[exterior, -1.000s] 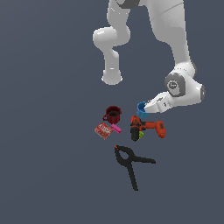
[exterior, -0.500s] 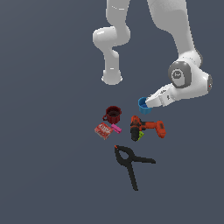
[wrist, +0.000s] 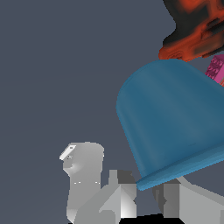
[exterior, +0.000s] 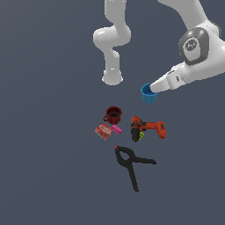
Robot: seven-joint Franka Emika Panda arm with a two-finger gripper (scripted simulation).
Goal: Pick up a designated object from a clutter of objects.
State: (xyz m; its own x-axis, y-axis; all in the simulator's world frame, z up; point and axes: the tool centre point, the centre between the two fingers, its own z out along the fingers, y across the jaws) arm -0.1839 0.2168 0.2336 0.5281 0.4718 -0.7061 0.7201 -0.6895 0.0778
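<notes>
Item in hand: you have the gripper point(exterior: 154, 89) closed on the rim of the blue cup point(exterior: 149, 94), carried in the air apart from the mug point(exterior: 114, 115), box point(exterior: 103, 131), drill point(exterior: 147, 128) and clamp point(exterior: 131, 162), so nothing snags

arm point(exterior: 115, 35) showing glossy white rounded links | wrist joint point(exterior: 194, 44) wearing a grey cap with a small white mark | gripper point(exterior: 154, 88) tapering white | wrist view giving pale grey blocky fingers point(wrist: 83, 179) with dark seams
</notes>
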